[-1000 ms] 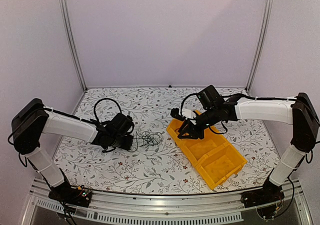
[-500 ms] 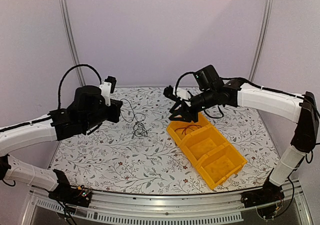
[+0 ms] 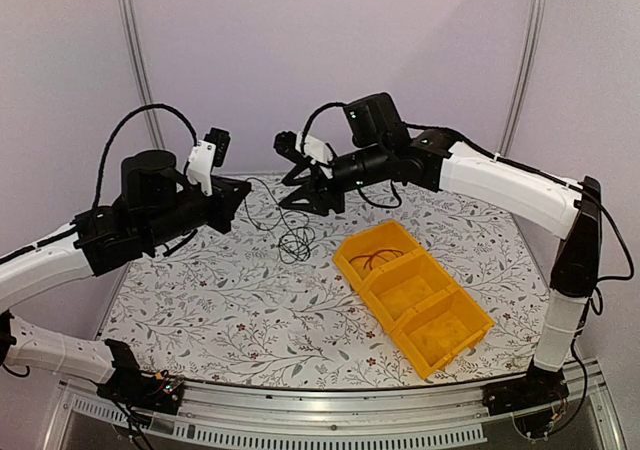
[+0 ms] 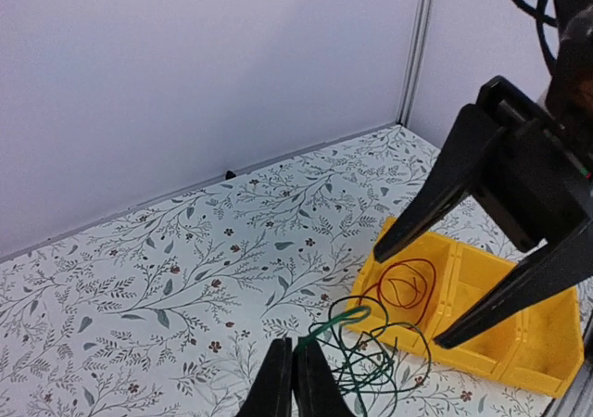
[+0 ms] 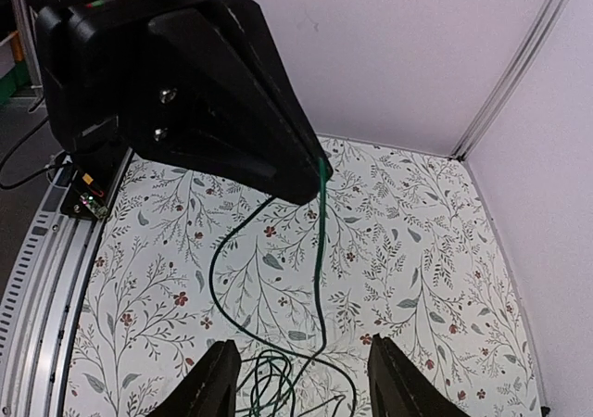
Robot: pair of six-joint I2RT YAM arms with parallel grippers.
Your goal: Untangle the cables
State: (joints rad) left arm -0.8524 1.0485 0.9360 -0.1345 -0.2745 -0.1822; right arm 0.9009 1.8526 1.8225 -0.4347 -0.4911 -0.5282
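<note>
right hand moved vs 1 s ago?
Yes. The right hand was over the far compartment of the yellow bin; it is now up and left of the bin, clear of it.

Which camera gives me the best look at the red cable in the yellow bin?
Left wrist: the red cable lies as a clear loop in the yellow bin's end compartment. Top external shows the cable only small; right wrist does not show it.
</note>
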